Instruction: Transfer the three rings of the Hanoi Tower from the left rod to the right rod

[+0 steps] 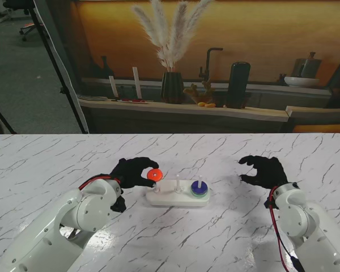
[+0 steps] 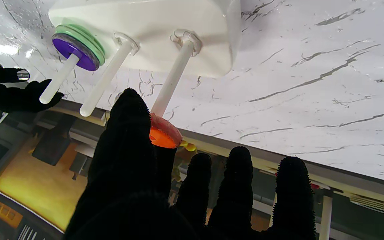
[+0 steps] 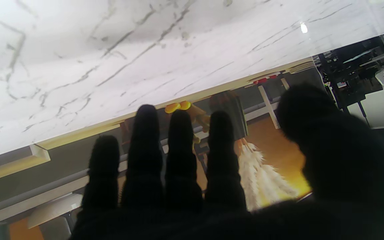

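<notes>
The orange ring [image 1: 153, 175] is pinched by the left hand [image 1: 132, 171] at the tip of the left rod [image 2: 172, 86], whose long axis stands upright from the white base [image 1: 177, 198]. The right rod [image 1: 199, 185], already carrying the purple ring [image 1: 199, 188] on the green ring [image 2: 90, 41], lies at three o'clock from the ring. The right hand [image 1: 265, 169], fingers spread and holding nothing, hovers at three o'clock of the base, well apart.

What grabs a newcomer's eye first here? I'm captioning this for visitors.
The orange ring, pinched by the left robot hand at the top of the left rod. Next, the purple ring stacked on the green ring on the right rod, while the right robot hand hovers open at right.
</notes>
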You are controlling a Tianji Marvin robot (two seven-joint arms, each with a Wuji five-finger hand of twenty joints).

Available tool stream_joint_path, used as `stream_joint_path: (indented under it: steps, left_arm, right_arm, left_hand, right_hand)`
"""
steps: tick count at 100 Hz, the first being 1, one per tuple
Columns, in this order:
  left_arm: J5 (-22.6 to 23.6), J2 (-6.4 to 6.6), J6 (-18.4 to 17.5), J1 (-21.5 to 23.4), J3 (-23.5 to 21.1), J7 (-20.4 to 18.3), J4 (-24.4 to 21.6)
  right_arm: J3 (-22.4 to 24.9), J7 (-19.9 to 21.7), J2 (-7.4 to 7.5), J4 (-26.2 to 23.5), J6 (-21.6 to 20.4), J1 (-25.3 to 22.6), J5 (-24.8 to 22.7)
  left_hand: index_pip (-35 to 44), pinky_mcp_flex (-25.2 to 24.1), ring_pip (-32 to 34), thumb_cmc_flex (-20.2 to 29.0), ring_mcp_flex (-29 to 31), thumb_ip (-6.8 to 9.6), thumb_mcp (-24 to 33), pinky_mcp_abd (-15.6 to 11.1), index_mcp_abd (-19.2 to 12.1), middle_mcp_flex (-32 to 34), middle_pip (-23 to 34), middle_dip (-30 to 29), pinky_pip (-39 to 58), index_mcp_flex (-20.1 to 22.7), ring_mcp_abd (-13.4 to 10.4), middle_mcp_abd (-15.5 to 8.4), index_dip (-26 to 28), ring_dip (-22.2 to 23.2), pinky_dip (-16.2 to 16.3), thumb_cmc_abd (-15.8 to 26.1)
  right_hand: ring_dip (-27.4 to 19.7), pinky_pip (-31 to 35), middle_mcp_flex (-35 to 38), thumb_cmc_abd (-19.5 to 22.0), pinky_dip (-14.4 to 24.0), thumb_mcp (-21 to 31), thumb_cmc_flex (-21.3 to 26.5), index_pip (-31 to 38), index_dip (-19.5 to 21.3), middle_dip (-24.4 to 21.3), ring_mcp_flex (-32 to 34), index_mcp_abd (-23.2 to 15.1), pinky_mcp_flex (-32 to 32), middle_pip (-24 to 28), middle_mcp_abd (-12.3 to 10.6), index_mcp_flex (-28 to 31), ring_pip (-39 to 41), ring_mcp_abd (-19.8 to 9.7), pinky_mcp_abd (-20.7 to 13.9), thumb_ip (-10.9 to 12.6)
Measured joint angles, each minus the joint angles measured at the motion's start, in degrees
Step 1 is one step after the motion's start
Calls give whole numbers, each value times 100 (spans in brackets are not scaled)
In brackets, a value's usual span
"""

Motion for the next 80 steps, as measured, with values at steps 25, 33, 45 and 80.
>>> stream_joint_path:
  steps: [25, 33, 45, 80]
  left_arm:
    - [-39, 5, -19, -67, -23, -41, -60]
    - [-90, 7, -23, -110, -5, -54, -63]
    - [-151, 12, -25, -214, 89, -54, -58]
    - [-428, 7, -16, -632, 568, -14, 40]
  right_arm:
    - [-5, 0, -2, 0, -1, 0, 0]
    - [-6, 0, -2, 0, -1, 0, 0]
    - [-11, 0, -2, 0, -1, 1, 0]
    - [-8, 6, -2, -2, 12, -4, 0]
  left_hand:
    - [0, 0, 0, 0, 0, 0, 0, 1, 0, 2, 0, 0, 30, 0, 1, 0, 0, 0, -4, 0]
    - [0, 0, 0, 0, 0, 0, 0, 1, 0, 3, 0, 0, 31, 0, 1, 0, 0, 0, -5, 0]
    - [0, 0, 1, 0, 0, 0, 0, 2, 0, 6, 0, 0, 33, 0, 1, 0, 0, 0, -6, 0]
    - [0, 0, 1, 1, 0, 0, 0, 2, 1, 6, 0, 0, 41, 1, 2, 0, 0, 0, -6, 0]
  right_hand:
    - [0, 0, 0, 0, 0, 0, 0, 0, 0, 0, 0, 0, 0, 0, 0, 0, 0, 0, 0, 0]
    - [0, 0, 0, 0, 0, 0, 0, 0, 0, 0, 0, 0, 0, 0, 0, 0, 0, 0, 0, 0]
    - [0, 0, 0, 0, 0, 0, 0, 0, 0, 0, 0, 0, 0, 0, 0, 1, 0, 0, 0, 0]
    - [0, 0, 0, 0, 0, 0, 0, 0, 0, 0, 0, 0, 0, 0, 0, 1, 0, 0, 0, 0]
